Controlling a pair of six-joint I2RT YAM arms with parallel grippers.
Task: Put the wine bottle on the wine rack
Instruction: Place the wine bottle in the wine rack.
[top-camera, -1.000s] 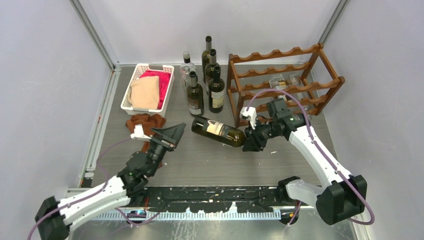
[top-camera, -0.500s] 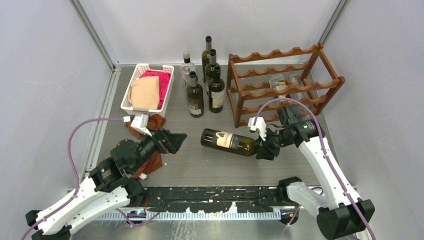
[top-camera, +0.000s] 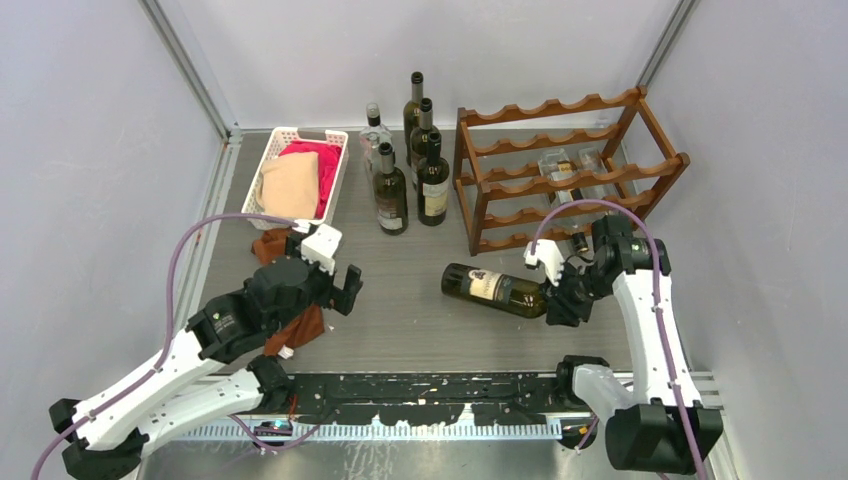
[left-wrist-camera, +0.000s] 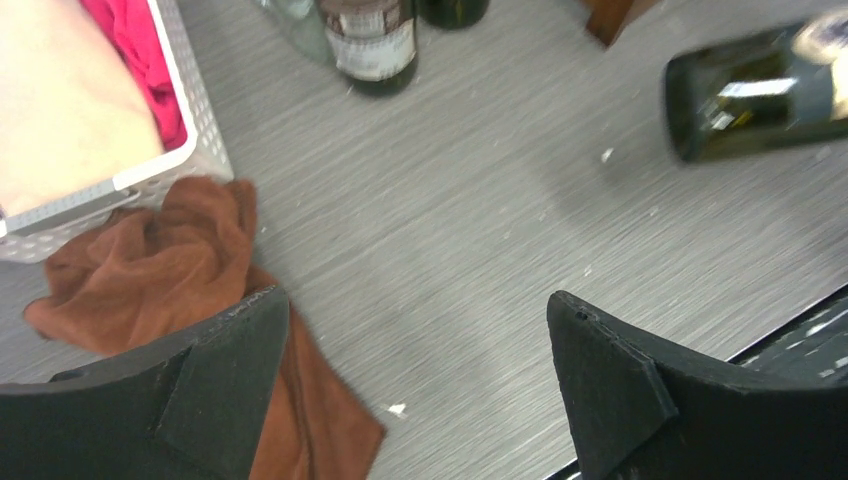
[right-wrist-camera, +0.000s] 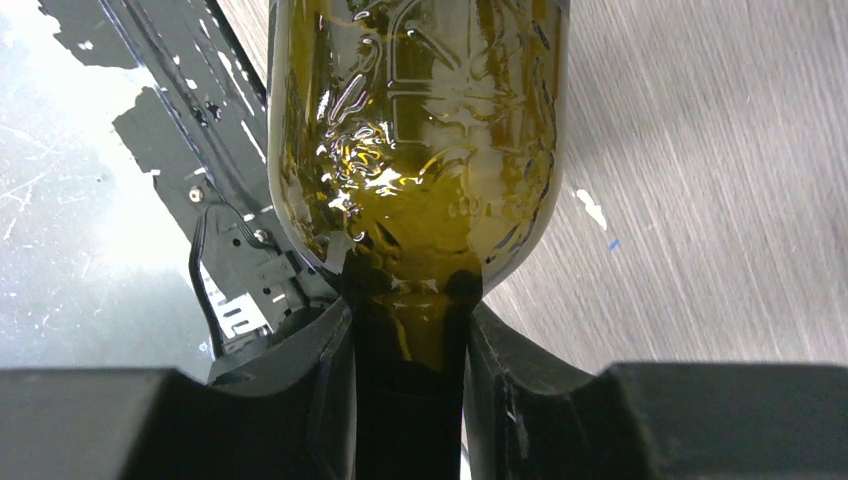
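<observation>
My right gripper (top-camera: 556, 301) is shut on the neck of a dark green wine bottle (top-camera: 494, 289) with a white label, held on its side, base pointing left. In the right wrist view the bottle (right-wrist-camera: 415, 140) fills the upper middle, its neck between my fingers (right-wrist-camera: 320, 380). The reddish-brown wine rack (top-camera: 565, 170) stands behind and to the right, a clear bottle lying on a middle tier. My left gripper (top-camera: 343, 287) is open and empty over the table; its view shows both fingers (left-wrist-camera: 610, 390) apart and the bottle's base (left-wrist-camera: 750, 95) at upper right.
Several upright wine bottles (top-camera: 410, 165) stand left of the rack. A white slotted basket (top-camera: 270, 165) holds pink and beige cloth at the back left. A brown cloth (top-camera: 290, 250) lies in front of it, under my left arm (left-wrist-camera: 150, 270).
My right gripper has carried the bottle to the right and nearer, still on its side. My left arm has drawn back left and turned, away from the bottle.
</observation>
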